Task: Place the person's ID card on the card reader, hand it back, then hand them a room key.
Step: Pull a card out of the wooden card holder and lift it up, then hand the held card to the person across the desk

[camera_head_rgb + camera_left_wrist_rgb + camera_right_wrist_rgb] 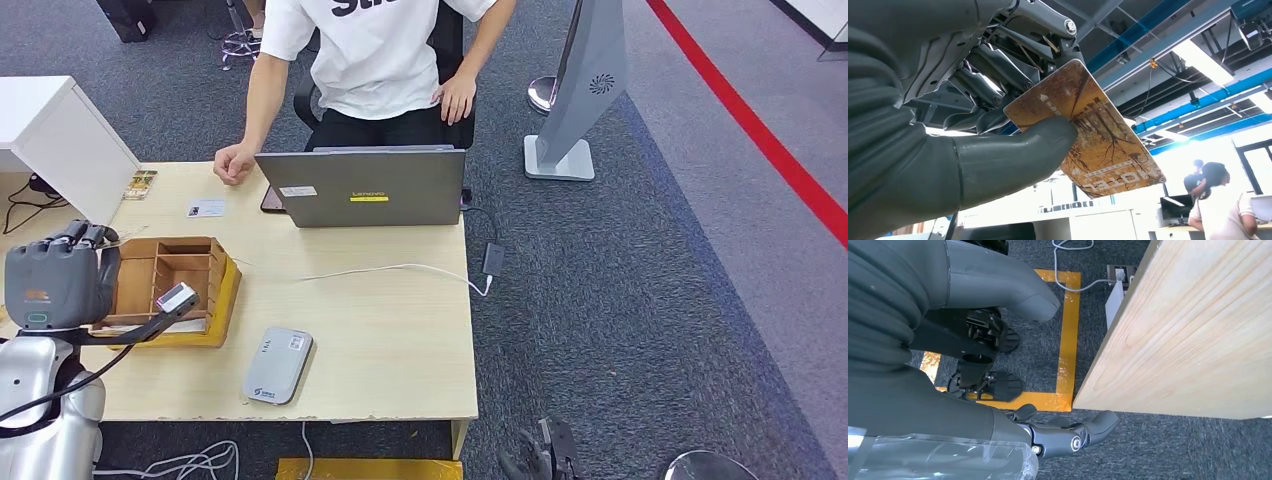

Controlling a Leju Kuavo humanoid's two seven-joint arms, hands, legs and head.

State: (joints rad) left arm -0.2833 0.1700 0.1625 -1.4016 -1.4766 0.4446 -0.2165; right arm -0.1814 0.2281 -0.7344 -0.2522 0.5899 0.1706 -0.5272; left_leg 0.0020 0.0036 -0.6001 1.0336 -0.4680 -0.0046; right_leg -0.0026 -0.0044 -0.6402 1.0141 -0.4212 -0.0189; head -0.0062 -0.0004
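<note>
I noted a grey carpeted floor (620, 300) crossed by a red line, with a light wooden table (390, 340) set in front of the rig. A person in a white T-shirt (375, 55) sat on the far side of the table, one fist resting on its far edge, behind a grey open laptop (365, 190). A small white ID card (205, 208) lay flat on the table near that fist. A grey rounded card reader (278, 365) lay on the near part of the table, apart from the ID card. Beside it stood a brown wooden compartment box (185, 285), and a white cable (400, 270) ran across the table toward the right edge.

From the left wrist view, the left robot hand (973, 125) pinched an orange-brown printed hotel room key card (1093, 140) between its thick grey thumb and its darker fingers (993, 70), with the card raised against the ceiling. In the head view the left robot hand (60, 280) sat over the left end of the box.

The right robot hand (998, 355) hung below the table edge over yellow floor tape (1068, 340), its fingers apart and holding nothing.
</note>
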